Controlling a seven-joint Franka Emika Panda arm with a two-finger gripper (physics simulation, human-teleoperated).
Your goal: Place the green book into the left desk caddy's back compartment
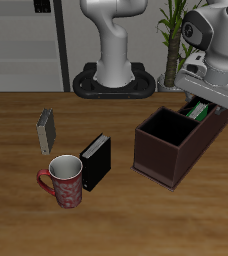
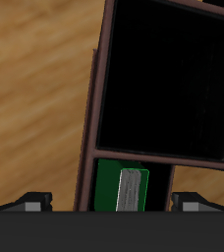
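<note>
The green book (image 2: 112, 185) stands in the narrower back compartment (image 1: 210, 114) of the left desk caddy (image 1: 166, 155), a dark brown open-top box. A green sliver of the book (image 1: 197, 108) shows in the exterior view, just under my hand. The caddy's rim (image 2: 92, 98) and its large square section (image 2: 168, 79), dark inside, show in the wrist view. My gripper (image 1: 206, 92) hangs just above the back compartment. In the wrist view the gripper (image 2: 110, 203) is open, its fingertips (image 2: 30, 202) wide apart on either side of the book and not touching it.
A black book (image 1: 95, 160) stands near the table's middle, beside a red patterned mug (image 1: 65, 180) nearer the front edge. A small grey book (image 1: 47, 128) stands farther back. The robot's base (image 1: 114, 80) and a plant (image 1: 172, 40) are at the back.
</note>
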